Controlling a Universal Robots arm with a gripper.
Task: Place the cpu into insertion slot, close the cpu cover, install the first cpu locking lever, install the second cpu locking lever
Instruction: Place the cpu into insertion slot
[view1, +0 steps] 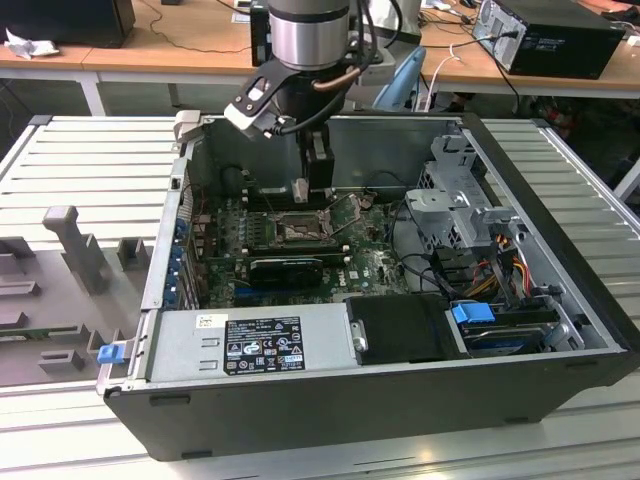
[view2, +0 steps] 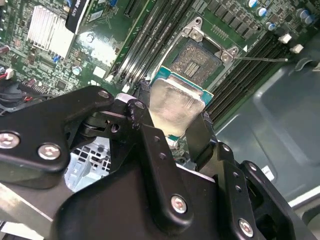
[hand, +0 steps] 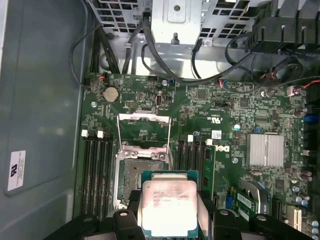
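Note:
My gripper (view2: 172, 121) is shut on the cpu (view2: 176, 106), a small square chip with a pale silver face, clamped by its two opposite edges between the black fingers (view2: 142, 112). In the first wrist view the cpu (hand: 167, 207) hangs level above the green board, overlapping one edge of the insertion slot (hand: 136, 175), whose dark centre is bare. The cpu cover (hand: 143, 131) is swung open on the slot's far side. In the exterior view the gripper (view1: 303, 192) hovers just above the insertion slot (view1: 298, 231) inside the open computer case. A thin wire lever (view2: 260, 59) sticks out beside the slot.
Long black memory slots (hand: 97, 170) flank the socket on both sides. A black expansion card (view1: 285, 268) lies in front of it, then the power supply (view1: 250, 345). A drive cage (view1: 460, 205) with cables (hand: 150, 55) stands at the exterior view's right. The case walls (view1: 330, 135) surround the board.

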